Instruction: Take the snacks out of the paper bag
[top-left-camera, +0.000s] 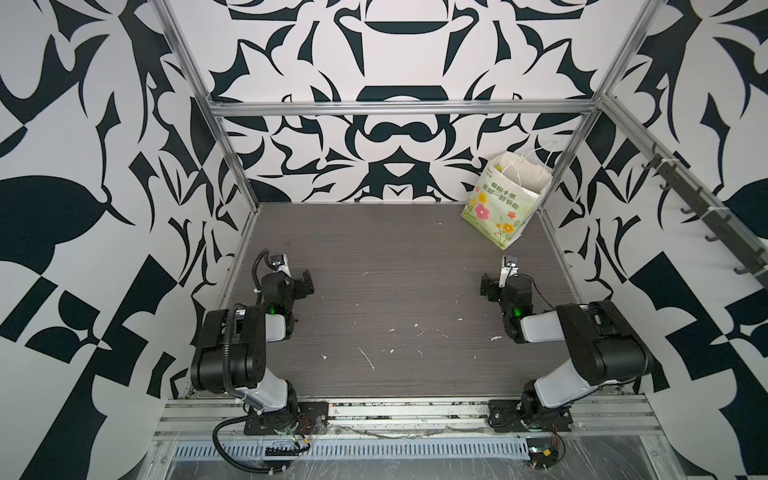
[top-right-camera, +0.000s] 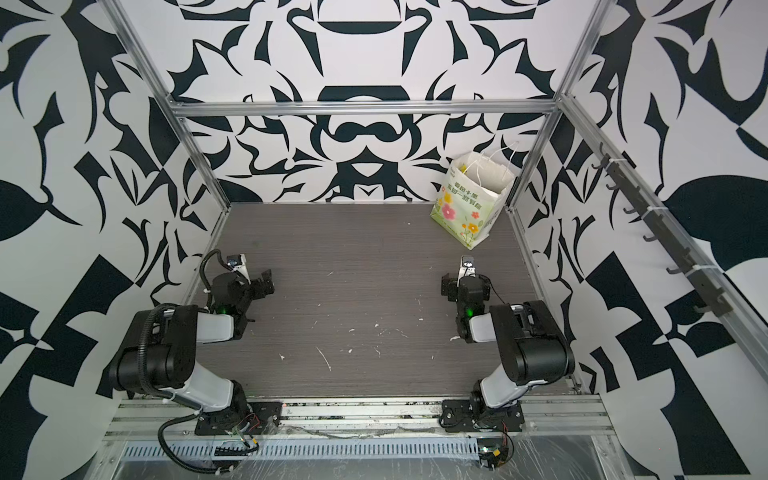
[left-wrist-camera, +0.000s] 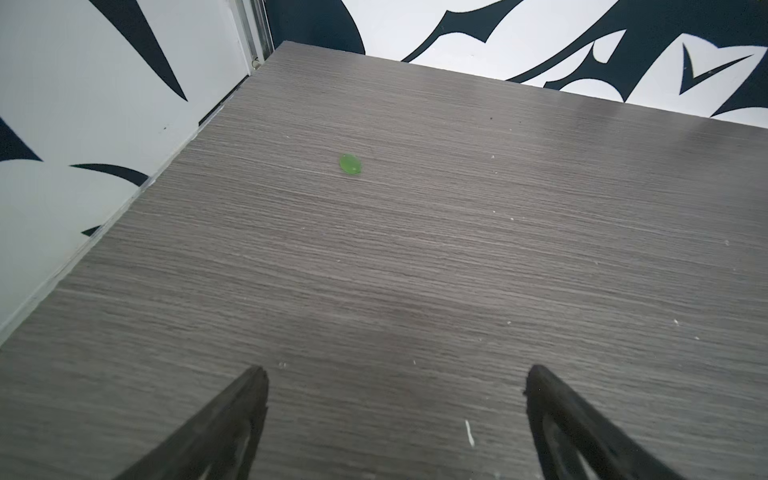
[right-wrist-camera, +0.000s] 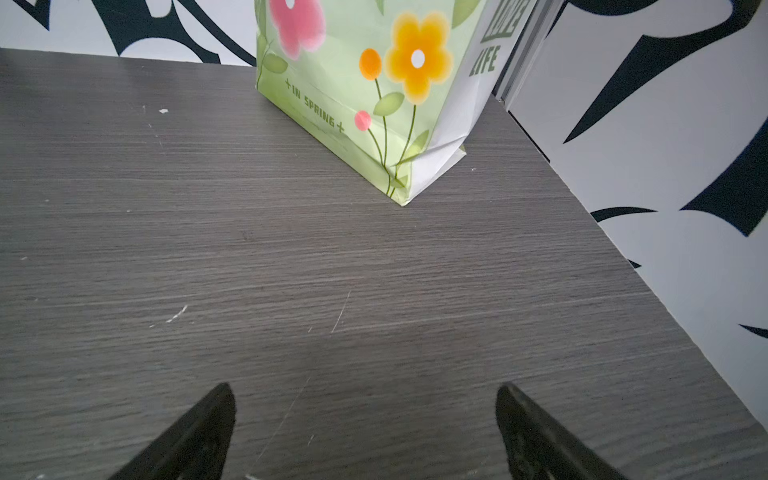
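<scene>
Bag stands upright on the desk in its far right corner, close to the back wall and to the right-hand frame post, with its handles up. What is in the bag cannot be made out. Right pincer hangs over the right side of the desk, nearer than the bag and well apart from it. Left pincer hangs over the left side, level with the right pincer. A small fleck lies on the desk beyond the left pincer, near the left wall.
</scene>
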